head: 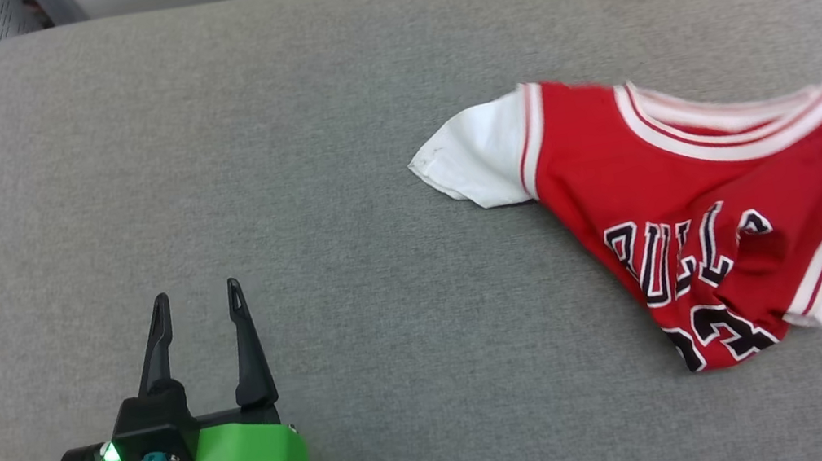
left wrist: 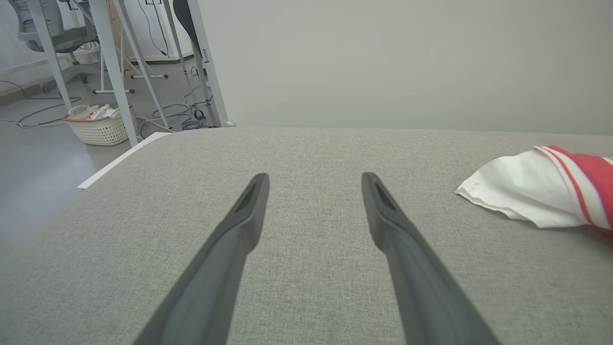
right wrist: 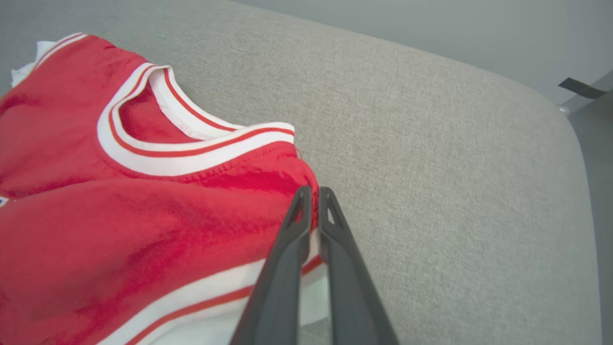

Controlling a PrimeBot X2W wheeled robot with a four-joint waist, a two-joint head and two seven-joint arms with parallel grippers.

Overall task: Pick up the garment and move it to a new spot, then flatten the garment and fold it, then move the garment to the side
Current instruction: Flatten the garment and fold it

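Head view, to start with: where is the garment?

The garment [head: 660,191] lies crumpled on the grey bench [head: 284,160], in the right half of the frame. Its white sleeve points toward the middle and its black lettering faces up, creased.

And your left hand?

My left hand [head: 196,293] sits at the lower left, fingers pointing up the frame and spread wide apart. It holds nothing. In the left wrist view the left hand [left wrist: 314,177] has bare bench [left wrist: 306,143] between its two fingers, and the garment's white sleeve [left wrist: 522,201] lies well apart at the right edge. I cannot tell whether the fingertips touch the fabric of the bench or hang just over it.

What about the right one?

In the right wrist view my right hand [right wrist: 314,191] rises from the bottom middle, its fingers drawn almost together. They are pinched on the red cloth of the garment [right wrist: 143,215], just beside the striped armhole trim and below the collar.

Is the cloth lifted?

That corner rises to my fingers. The rest spreads over the bench [right wrist: 431,143] across the left of that frame.
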